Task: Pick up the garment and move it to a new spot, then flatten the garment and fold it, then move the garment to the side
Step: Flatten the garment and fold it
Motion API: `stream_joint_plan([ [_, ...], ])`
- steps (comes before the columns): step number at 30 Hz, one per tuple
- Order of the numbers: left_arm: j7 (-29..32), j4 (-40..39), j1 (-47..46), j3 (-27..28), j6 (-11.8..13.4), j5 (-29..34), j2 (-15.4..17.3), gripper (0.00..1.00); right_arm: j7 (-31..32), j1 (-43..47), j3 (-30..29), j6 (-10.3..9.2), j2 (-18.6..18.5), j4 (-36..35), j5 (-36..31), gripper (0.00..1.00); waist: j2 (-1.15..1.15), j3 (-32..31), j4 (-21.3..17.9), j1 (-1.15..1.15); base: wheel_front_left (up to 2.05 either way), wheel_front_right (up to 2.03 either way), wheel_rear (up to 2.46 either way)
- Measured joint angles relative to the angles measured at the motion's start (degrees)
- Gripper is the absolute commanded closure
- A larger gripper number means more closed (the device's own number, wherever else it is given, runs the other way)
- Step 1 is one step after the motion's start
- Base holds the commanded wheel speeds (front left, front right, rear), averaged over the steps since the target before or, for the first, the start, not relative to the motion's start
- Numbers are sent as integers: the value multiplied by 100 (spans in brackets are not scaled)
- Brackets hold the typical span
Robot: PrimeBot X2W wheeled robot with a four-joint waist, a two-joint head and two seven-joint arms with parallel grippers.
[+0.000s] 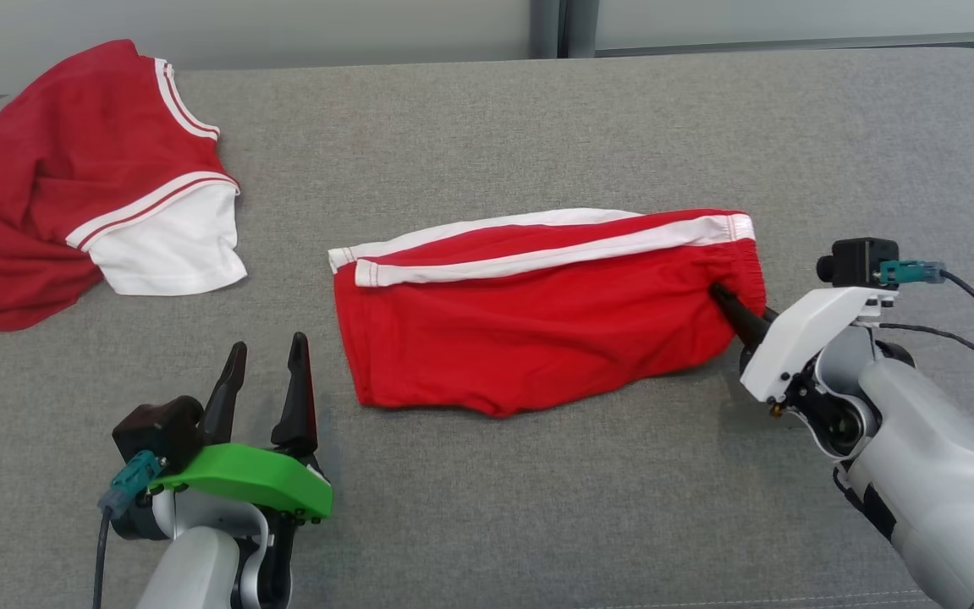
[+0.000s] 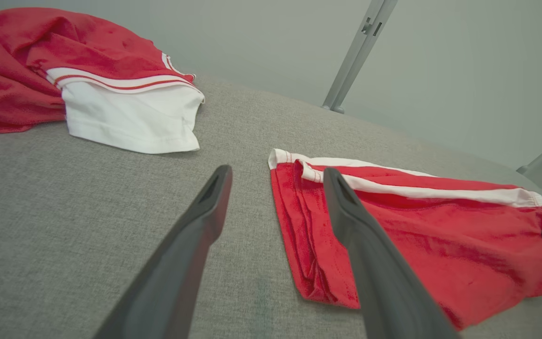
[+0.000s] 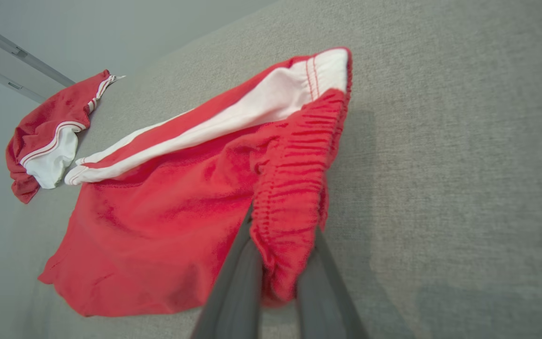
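Well apart from the shorts (image 1: 537,330) lies a crumpled shirt (image 1: 55,186).

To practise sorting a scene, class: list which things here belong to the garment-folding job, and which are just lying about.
In the job:
red shorts
right pincer, clamped on their waistband
left pincer, open beside them

Lying about:
red-and-white shirt, crumpled at the far left
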Motion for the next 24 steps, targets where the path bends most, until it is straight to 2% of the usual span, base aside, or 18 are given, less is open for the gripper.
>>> stream_joint_plan([
  [14, 0, -328, 150, -37, 42, 8, 10, 0, -65, -139, 0, 0, -810, 23, 62, 100, 0, -27, -388, 0, 0, 0, 0],
  [18, 0, -348, 153, -55, 42, 8, 12, 0, -65, -148, 47, 0, -878, 4, 90, 100, 0, -27, -413, 0, 0, 0, 0],
  [24, 0, -387, 176, -67, 42, 8, 12, 0, -54, -310, 442, 0, -812, -327, 45, 100, 0, -42, -439, 0, 0, 0, 0],
])
